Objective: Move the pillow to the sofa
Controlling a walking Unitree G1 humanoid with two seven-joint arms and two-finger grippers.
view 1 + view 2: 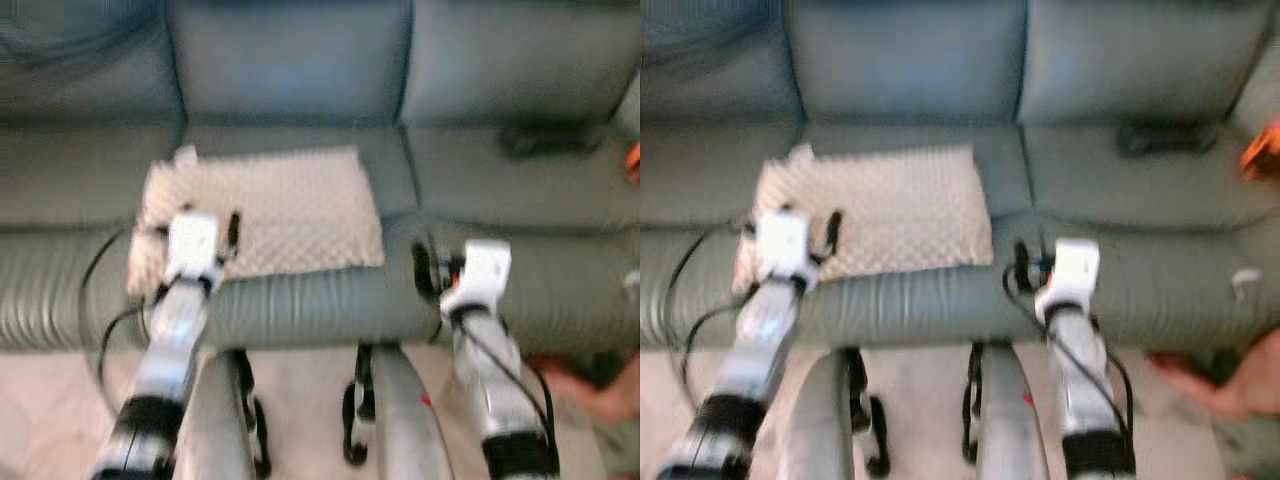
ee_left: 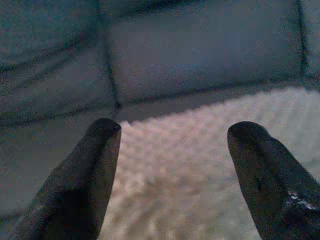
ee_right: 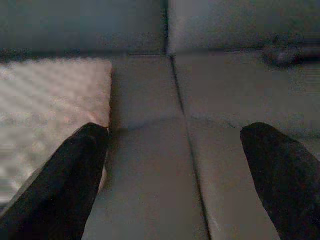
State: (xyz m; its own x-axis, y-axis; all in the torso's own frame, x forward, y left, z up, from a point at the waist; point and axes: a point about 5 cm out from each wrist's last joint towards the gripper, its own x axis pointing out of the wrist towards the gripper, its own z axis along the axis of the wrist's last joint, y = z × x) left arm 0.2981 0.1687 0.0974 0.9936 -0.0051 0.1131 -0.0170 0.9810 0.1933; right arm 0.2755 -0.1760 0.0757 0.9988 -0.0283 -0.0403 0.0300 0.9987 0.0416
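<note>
Beige pillow (image 1: 262, 210) flat on sofa (image 1: 300, 70)

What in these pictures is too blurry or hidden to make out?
- Dark thing on the sofa: too blurred in the eye views to name.
- Orange thing: cut by the edge.
- Pillow: front left corner hidden behind the left gripper.
- Person's foot: blurred, cut off.

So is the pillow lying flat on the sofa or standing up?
Lying flat. The pillow is spread on the sofa seat, its whole bumpy top facing up.
</note>
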